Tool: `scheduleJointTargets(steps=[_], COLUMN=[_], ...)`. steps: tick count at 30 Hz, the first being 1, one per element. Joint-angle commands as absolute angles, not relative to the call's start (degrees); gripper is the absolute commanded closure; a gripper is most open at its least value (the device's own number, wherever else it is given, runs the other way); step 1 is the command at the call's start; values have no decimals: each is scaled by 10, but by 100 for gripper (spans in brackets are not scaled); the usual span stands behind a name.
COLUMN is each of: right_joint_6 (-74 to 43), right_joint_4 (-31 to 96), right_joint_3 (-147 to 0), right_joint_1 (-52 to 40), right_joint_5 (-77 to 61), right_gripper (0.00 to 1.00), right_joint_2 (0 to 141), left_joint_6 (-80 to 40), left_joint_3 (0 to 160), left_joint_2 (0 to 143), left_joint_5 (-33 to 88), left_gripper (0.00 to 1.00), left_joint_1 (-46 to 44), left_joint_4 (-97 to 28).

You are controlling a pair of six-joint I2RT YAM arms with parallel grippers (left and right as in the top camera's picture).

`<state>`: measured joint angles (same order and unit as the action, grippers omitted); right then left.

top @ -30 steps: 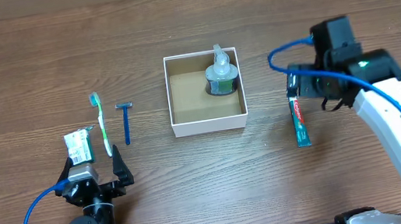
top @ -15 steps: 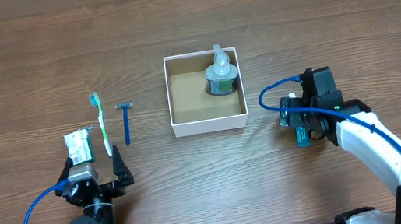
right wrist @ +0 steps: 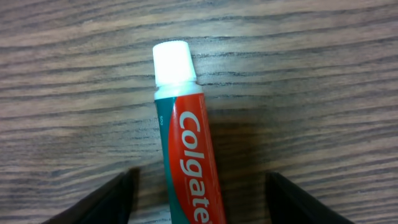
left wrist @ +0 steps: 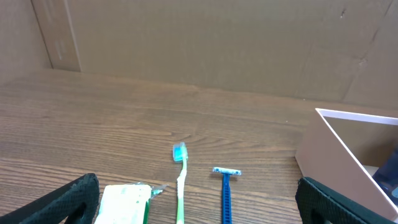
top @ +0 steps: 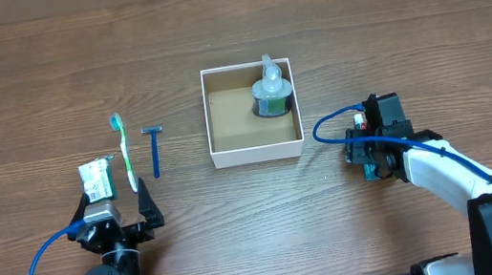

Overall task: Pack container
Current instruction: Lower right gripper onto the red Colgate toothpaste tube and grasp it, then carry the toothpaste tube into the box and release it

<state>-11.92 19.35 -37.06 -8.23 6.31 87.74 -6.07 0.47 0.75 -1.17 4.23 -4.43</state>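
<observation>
Nearest, at the near left of the wood table [top: 27, 91]: left gripper [top: 111, 209], jaws spread wide, holding nothing. Its two black fingers [left wrist: 74, 199] sit at the bottom corners of the wrist view w/ open table btwn them. A green-and-white packet [top: 96, 180] lies just ahead of it, close to the left finger; can't tell if they touch.

Near right: right gripper [right wrist: 202, 193] is low over the toothpaste [right wrist: 186, 130], jaws open. One finger stands on each side of the tube w/ bare wood showing btwn tube and each finger, so no grip and no contact seen. The tube lies flat, red and teal w/ white lettering. In the wrist view its white cap points away from the fingers. From overhead the arm hides most of it; only a teal end shows at the near side and the white cap w/ a bit of red at the far side. A blue cable [top: 331, 125] loops off the wrist.

Further out on the left, a green toothbrush [top: 122, 150] and a blue razor [top: 153, 150] lie side by side, apart, heads toward the far side. The razor is the one nearer the box.

Centre, a bit further: the container [top: 258, 152], square, white walls, tan floor, open top. It's left of the right gripper and apart from it. Inside, in the far right corner, stands a small bottle [top: 271, 90] w/ pale top and dark green base; rest of the floor is bare.

Farthest, in the left wrist view: a cardboard wall [left wrist: 186, 43] behind the table.
</observation>
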Motion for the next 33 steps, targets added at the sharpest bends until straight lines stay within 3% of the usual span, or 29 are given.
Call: scheduleJointTargets(steps=[1, 3, 5, 13, 25, 33], right_joint_6=[-120, -120, -120, -120, -120, -114], right_joint_4=[200, 200, 201, 279, 495, 471], right_joint_3=[-366, -367, -368, -429, -695, -702], right_joint_1=[-81, -81, -81, -81, -86, -213], right_joint_5=[63, 63, 63, 29, -127, -140], right_gripper=[48, 68, 76, 76, 80, 80], right_joint_2=[882, 882, 882, 870, 747, 700], left_joint_6=[-69, -69, -69, -69, -69, -69], left_joint_3=[3, 3, 3, 3, 3, 3], left_joint_2=[3, 3, 3, 3, 3, 3], left_joint_5=[-15, -15, -15, -15, -15, -15], left_gripper=[0, 0, 0, 0, 0, 0], left_joint_1=[41, 41, 41, 41, 41, 41], left_joint_4=[-43, -43, -43, -43, -43, -43])
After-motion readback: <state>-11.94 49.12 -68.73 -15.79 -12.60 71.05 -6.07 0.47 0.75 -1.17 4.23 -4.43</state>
